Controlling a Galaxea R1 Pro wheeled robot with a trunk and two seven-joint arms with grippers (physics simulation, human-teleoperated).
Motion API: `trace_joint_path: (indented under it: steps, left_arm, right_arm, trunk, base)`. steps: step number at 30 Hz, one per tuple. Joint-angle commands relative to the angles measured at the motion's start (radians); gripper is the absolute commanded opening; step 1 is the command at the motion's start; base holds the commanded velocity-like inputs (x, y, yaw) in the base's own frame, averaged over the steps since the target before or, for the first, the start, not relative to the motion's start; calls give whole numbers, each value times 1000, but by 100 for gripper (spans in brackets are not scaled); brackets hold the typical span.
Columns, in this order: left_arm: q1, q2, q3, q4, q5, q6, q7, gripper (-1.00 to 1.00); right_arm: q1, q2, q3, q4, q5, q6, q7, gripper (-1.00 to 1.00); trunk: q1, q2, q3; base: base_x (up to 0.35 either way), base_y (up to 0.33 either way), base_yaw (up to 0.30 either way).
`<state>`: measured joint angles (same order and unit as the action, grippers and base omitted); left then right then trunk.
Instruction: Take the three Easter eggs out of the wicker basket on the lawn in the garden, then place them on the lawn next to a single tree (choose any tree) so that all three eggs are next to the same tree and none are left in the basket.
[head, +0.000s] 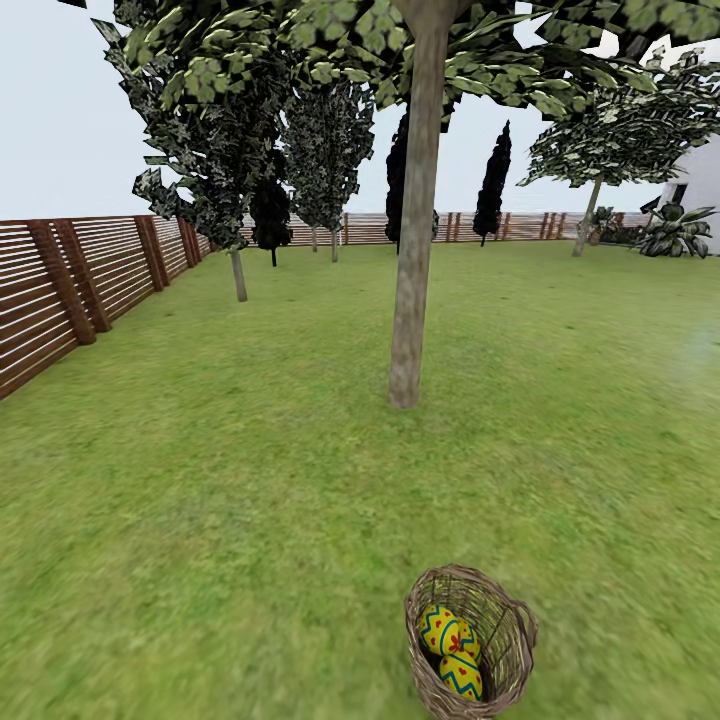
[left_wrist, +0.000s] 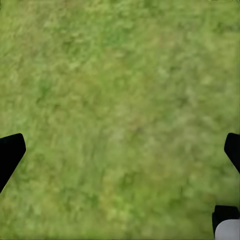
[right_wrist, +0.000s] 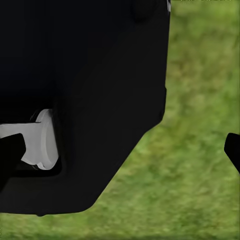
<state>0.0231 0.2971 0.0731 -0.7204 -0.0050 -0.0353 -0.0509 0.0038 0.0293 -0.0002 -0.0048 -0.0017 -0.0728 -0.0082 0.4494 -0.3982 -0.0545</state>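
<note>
Nearest my head camera, at the lower edge of the view and right of centre, I see the wicker basket (head: 470, 642) resting on the lawn (head: 220, 520). It is an open-woven tan bowl with a thick braided rim, and it tilts slightly so its opening faces the camera. Inside it lie the Easter eggs (head: 452, 650): yellow shells with blue zigzag bands and red marks. I can separate two clearly, one stacked nearer the camera than the other; a third is partly visible to the right of the upper egg.

Beyond the basket, well apart from it and roughly in line with it, stands the tree (head: 413, 250), a straight grey-brown trunk rising to a leafy canopy at the top of the frame. A brown slatted fence (head: 70, 285) borders the grass on the left and continues along the far side. Dark narrow trees (head: 492, 185) stand near the far fence, and a white wall (head: 700, 190) shows at the right edge.

In the left wrist view, the left gripper (left_wrist: 120, 150) has its dark fingertips (left_wrist: 10, 152) at opposite frame edges, spread wide over bare grass. In the right wrist view, the right gripper (right_wrist: 120, 150) is likewise spread, holding nothing, with a black robot body part (right_wrist: 85, 90) close ahead.
</note>
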Motion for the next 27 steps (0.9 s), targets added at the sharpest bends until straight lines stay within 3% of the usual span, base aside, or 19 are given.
trace_joint_path:
  steps: [1,27]
  left_arm:
    - [1,0,7,-3,-1,0,-8,100]
    - [1,-1,13,7,-13,-1,-11,100]
  right_arm:
    - [0,1,-1,-1,-1,-4,-1,100]
    - [0,0,-10,-2,-3,-8,-1,100]
  trunk:
    - [1,-2,-2]
    - [1,-2,-2]
  base:
    - [0,0,0]
    - [0,0,0]
